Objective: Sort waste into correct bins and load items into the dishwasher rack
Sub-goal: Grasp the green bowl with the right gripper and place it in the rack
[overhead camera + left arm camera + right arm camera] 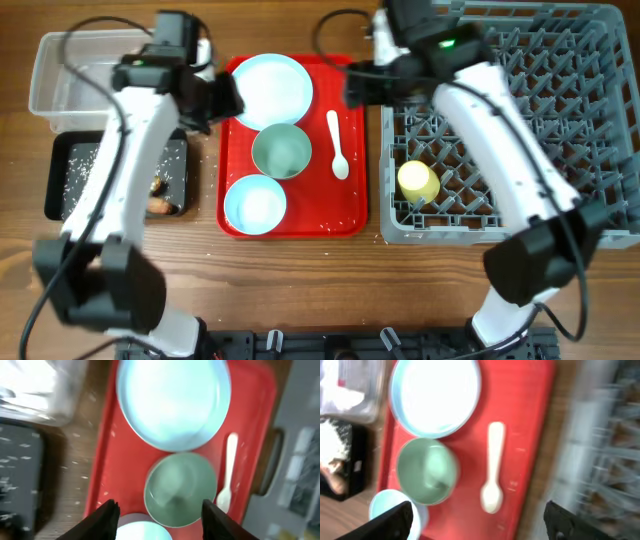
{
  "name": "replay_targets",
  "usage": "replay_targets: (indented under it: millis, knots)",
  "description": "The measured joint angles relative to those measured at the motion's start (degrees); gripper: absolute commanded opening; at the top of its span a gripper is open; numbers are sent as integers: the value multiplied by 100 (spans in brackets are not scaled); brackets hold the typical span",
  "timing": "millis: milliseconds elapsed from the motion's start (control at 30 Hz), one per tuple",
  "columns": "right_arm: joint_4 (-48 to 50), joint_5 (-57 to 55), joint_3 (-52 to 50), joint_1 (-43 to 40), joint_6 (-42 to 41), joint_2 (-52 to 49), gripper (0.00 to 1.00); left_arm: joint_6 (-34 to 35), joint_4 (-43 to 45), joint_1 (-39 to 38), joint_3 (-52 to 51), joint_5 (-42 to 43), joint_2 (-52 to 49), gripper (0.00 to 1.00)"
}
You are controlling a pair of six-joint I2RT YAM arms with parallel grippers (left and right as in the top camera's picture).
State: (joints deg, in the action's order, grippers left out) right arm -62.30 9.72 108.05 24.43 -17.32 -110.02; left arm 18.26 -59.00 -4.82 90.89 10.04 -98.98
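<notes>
The left claw (161,520) is partly open and holds nothing. In its wrist view its two dark fingers (106,519) stand either side of the pale-green bowl (180,490). From overhead it hangs over the left rim of the red tray (345,215), close to the plate. The right claw (481,522) is wide apart and also empty, and overhead it hangs over the red tray's far right corner, beyond the spoon's handle.

Four things lie on the red tray. The round pale-blue plate (270,88) fills its far left corner. The pale-green bowl sits at its middle, just under the plate's rim. The light-blue bowl (254,203) is in its near left corner, rim against the green bowl. The white spoon (337,145) lies along the red tray's right half, beside the green bowl, with its scoop end toward the near edge.

Just beside the red tray's right edge stands the grey rack (560,110). The yellow cup (418,182) sits among the pegs in the part nearest the red tray and looks tilted.

To the left of the red tray are the clear tub (60,80), level with its far half, and the black tray (60,180), level with its near half. Crumpled white paper (340,390) with a red mark lies in the tub. White rice (85,165) is scattered over the black tray, and the orange-brown sausage piece (162,207) lies in the corner closest to the red tray. A few white grains dot the table (300,290) along the red tray's left edge.
</notes>
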Motion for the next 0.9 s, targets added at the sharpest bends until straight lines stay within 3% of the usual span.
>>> replay_targets:
  millis: [67, 267, 467, 600, 700, 800, 900]
  knots:
    - [212, 48, 0, 411, -201, -553, 69, 146, -48, 376, 63, -142, 398, 56]
    - [675, 328, 0, 879, -748, -1930, 47, 269, -192, 984, 81, -254, 428, 61]
    - [671, 577, 0, 885, -973, -2402, 4, 310, -210, 1014, 81, -273, 428, 64]
    - [472, 538, -2, 787, -988, -2288, 4, 310, -212, 1014, 81, -273, 428, 73]
    - [319, 120, -15, 452, -962, -1493, 4, 315, -210, 1014, 81, -273, 428, 93]
    - [168, -1196, -9, -133, -918, 72, 4, 372, -214, 1014, 81, -275, 428, 100]
    - [210, -3560, 33, -782, -879, 831, 4, 352, -236, 1014, 81, -278, 428, 100]
